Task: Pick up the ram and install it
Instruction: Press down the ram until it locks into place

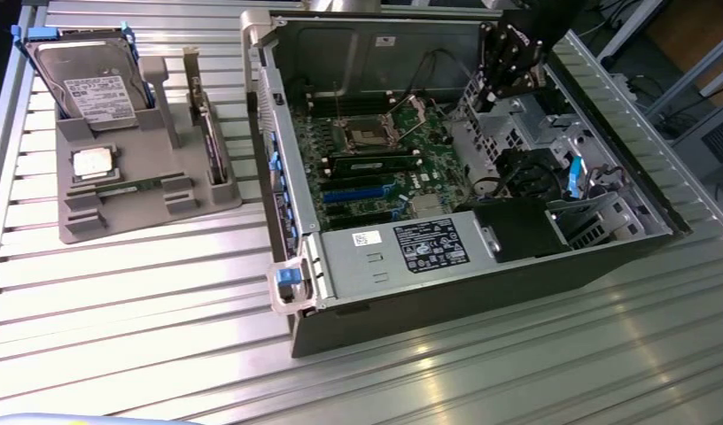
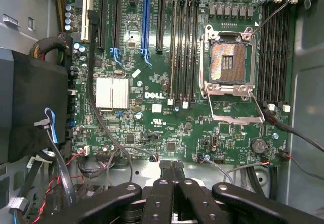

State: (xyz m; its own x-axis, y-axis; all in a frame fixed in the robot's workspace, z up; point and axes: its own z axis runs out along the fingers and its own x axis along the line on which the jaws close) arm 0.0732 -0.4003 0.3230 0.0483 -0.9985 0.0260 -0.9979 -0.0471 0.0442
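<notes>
A ram stick [image 1: 137, 186], thin and green, lies flat in the grey holder tray [image 1: 102, 226] at the exterior view's left, just below the square silver processor. My gripper [image 1: 507, 81] hangs over the far right side of the open computer case [image 1: 456, 266], well away from that tray. In the wrist view the gripper [image 2: 172, 166] is shut with nothing between its black fingers [image 2: 166, 169], above the green motherboard [image 2: 152, 133]. The long memory slots [image 2: 185, 47] run beside the open processor socket [image 2: 229, 62]. A long dark stick [image 1: 374, 165] appears seated in a slot near the socket.
On the tray, a silver hard drive [image 1: 89, 84] stands in a blue frame and an upright card [image 1: 210, 133] sits at its right edge. Inside the case are the power supply [image 1: 427, 243], a black drive cage [image 2: 35, 107] and loose cables [image 2: 55, 143]. The bench is ribbed metal.
</notes>
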